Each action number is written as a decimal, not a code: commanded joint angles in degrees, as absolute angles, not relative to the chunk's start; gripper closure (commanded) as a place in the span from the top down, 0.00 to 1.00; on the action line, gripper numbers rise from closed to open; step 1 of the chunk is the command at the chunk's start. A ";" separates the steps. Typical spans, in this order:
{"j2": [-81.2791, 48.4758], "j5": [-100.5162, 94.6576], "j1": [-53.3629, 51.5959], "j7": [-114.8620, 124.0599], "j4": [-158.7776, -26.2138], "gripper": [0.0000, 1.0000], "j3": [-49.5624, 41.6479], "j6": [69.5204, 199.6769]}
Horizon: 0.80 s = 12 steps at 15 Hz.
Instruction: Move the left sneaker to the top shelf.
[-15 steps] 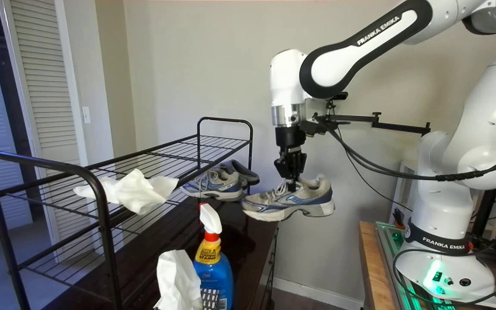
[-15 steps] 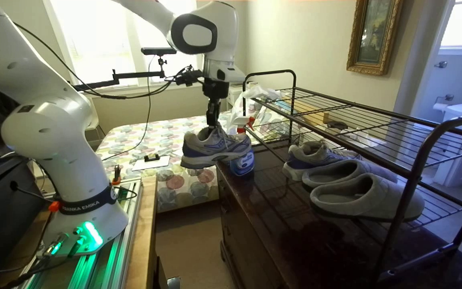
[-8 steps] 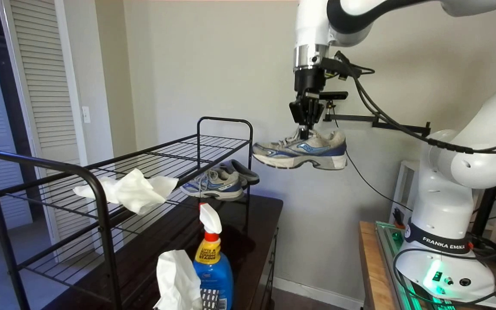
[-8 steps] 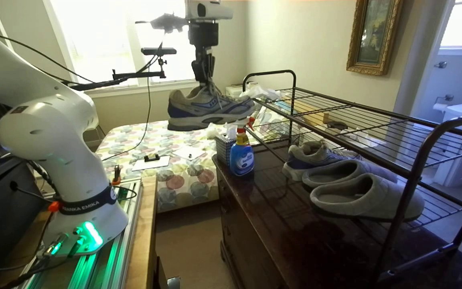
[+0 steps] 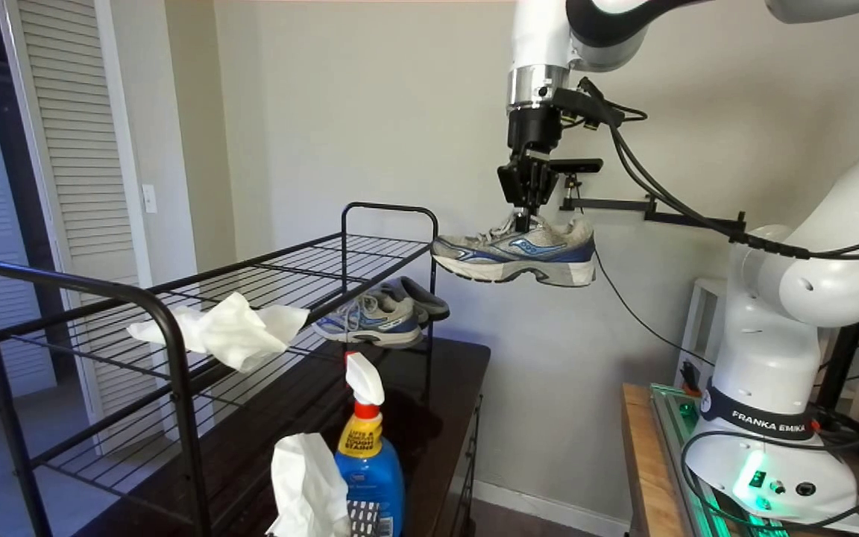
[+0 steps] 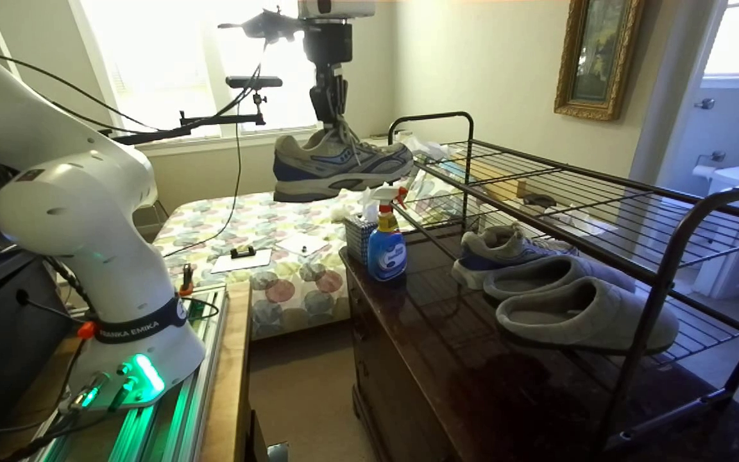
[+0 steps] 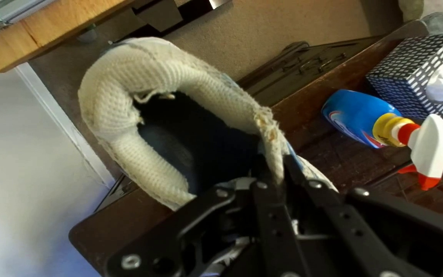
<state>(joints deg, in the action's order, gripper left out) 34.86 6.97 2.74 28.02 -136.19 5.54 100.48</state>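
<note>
A: Who has the left sneaker point(image 5: 523, 252)?

B: A white robot arm point(image 6: 68, 199), its black fingers point(image 5: 523, 221) clamped on the rim of the shoe's opening. The wrist view shows one tip inside the shoe and one outside, the pale knit collar pinched between.

A: Where does the shoe hang?

B: In midair beside a black wire rack point(image 6: 662, 279), sole down, toe pointing toward the rack and slightly higher than the heel. In both exterior views the toe overlaps the rack's outline; whether the two touch, I can't tell.

A: And the top shelf point(image 5: 310, 273)?

B: It carries a crumpled white tissue point(image 5: 239, 332), spilling over the long rail near one end. The held sneaker is not yet on it.

A: Beneath it?

B: The second grey sneaker point(image 5: 373, 321), next to a pair of grey slippers point(image 6: 591, 321).

A: What stands on the dark table point(image 6: 433, 333)?

B: The rack, plus a blue spray bottle point(image 6: 387, 253), upright, just beside a patterned tissue box point(image 7: 402, 73). Past them, in an exterior view, a bed point(image 6: 273, 224) wears a circle-print cover.
</note>
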 commanded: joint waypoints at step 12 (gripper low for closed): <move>14.08 3.04 2.88 21.01 -108.12 0.03 4.77 91.69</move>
